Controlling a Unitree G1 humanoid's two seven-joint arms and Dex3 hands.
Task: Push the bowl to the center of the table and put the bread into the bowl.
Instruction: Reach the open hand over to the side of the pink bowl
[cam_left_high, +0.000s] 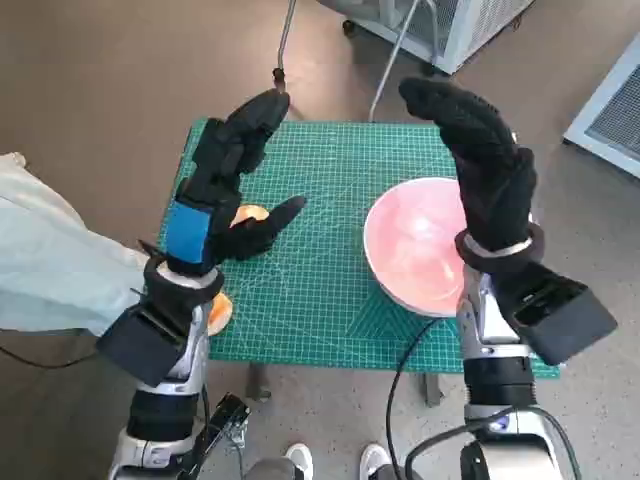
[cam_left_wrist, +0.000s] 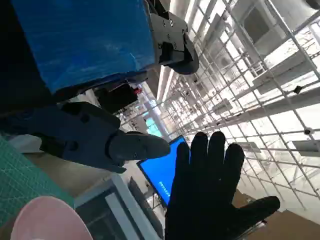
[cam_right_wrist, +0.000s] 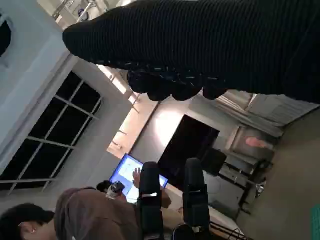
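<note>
The pink bowl (cam_left_high: 425, 245) sits on the right part of the green mat table (cam_left_high: 320, 160), about midway between its front and back edges. My right hand (cam_left_high: 485, 165) is raised above the bowl's far right side, fingers apart and holding nothing. My left hand (cam_left_high: 230, 180) is raised over the mat's left part, also spread and holding nothing. An orange-brown piece of bread (cam_left_high: 250, 213) peeks out behind its thumb. A second orange patch (cam_left_high: 220, 312) shows beside the left wrist; whether it is the same piece is hidden. The left wrist view shows the bowl's rim (cam_left_wrist: 45, 220) and my right hand (cam_left_wrist: 215, 195).
A person in pale clothing (cam_left_high: 40, 250) is close to the table's left side, and white shoes (cam_left_high: 335, 460) show below its front edge. Metal poles (cam_left_high: 285, 40) and white racks (cam_left_high: 450, 25) stand behind the table. Another person (cam_right_wrist: 75, 215) sits in the right wrist view.
</note>
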